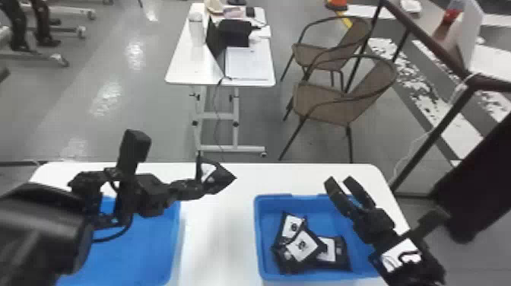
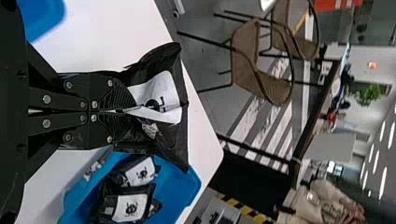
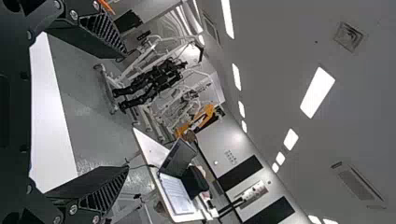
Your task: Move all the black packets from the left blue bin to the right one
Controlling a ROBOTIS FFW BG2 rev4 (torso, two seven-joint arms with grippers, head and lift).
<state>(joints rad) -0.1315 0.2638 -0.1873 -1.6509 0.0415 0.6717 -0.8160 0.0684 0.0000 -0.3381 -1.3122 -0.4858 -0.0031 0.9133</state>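
My left gripper (image 1: 199,186) is over the table between the two bins, shut on a black packet (image 1: 219,177) with a white label. In the left wrist view, the left gripper (image 2: 112,111) pinches the middle of that black packet (image 2: 180,135), which creases around the fingers. Several black packets (image 1: 302,245) lie heaped in the right blue bin (image 1: 258,235). The left blue bin (image 1: 173,243) is partly covered by my left arm. Above the right bin's far right part, my right gripper (image 1: 344,190) stands open; in the right wrist view, the right gripper (image 3: 119,112) has its fingers wide apart with nothing between them.
Both bins stand on a white table (image 1: 216,224), with a bare strip between them. Beyond its far edge are a second table (image 1: 182,72) holding a laptop, two brown chairs (image 1: 327,102), and a dark-framed table (image 1: 429,129) at the right.
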